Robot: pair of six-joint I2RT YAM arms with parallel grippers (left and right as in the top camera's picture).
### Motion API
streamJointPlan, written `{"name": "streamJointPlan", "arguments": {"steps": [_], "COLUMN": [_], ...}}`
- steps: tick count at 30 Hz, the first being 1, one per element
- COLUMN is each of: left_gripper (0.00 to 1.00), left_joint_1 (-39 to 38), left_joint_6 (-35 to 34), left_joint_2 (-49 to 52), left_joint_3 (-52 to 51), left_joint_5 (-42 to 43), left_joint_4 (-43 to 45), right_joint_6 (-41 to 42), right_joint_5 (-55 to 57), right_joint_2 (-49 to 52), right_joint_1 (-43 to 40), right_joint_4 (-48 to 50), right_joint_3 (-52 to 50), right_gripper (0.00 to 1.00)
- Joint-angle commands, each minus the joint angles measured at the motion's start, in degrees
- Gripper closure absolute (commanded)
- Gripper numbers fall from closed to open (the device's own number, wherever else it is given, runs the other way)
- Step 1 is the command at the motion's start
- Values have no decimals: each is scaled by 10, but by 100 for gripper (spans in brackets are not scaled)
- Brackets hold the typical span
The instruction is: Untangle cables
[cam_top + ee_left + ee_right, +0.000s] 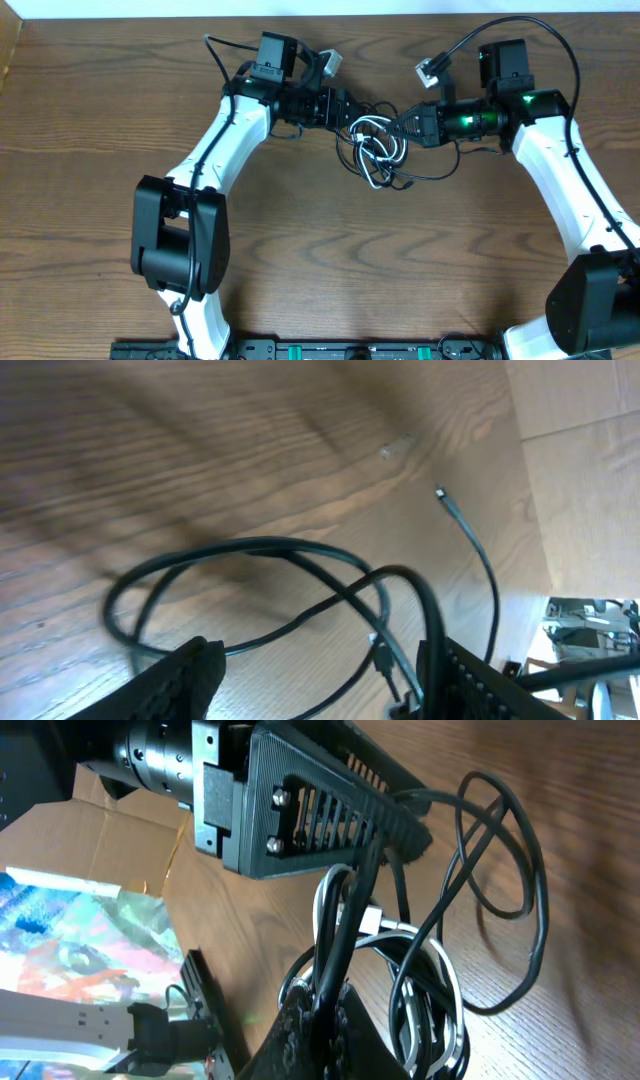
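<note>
Right wrist view: right end effector point(322, 1002) clamps the cables point(452, 1005); left end effector point(320, 662) gapes open.

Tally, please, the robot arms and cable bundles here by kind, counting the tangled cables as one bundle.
Robot arms: 2 (left arm, right arm)
Cable bundle, black and white cords tangled together: 1
Total: 3
</note>
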Motion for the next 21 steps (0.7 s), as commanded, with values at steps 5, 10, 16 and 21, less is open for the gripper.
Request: {"name": "streamJointPlan", "arguments": {"steps": [5,10,16,21], "left_gripper": [80,93,93,93], "left_joint_1": [-18,9,48,49], "left_joint_6": [14,3,-17,-21], "left_joint_2": [0,-6,-61,-127], "left_joint_3": [9,13,19,19], "left_joint_5": [-8,-7,38,48], "left_joint_4": [4,14,12,10], "right_joint_6": [-10,97,168,167], "right_joint_5": [-17,154,415,426], "right_joint_2": [-5,-5,-5,-1], "right_joint_1": [0,-3,-3,-3], "right_joint_4": [0,-16,-50,-48], "right_joint_3": [7,7,3,3], "right_gripper": [99,99,99,99]}}
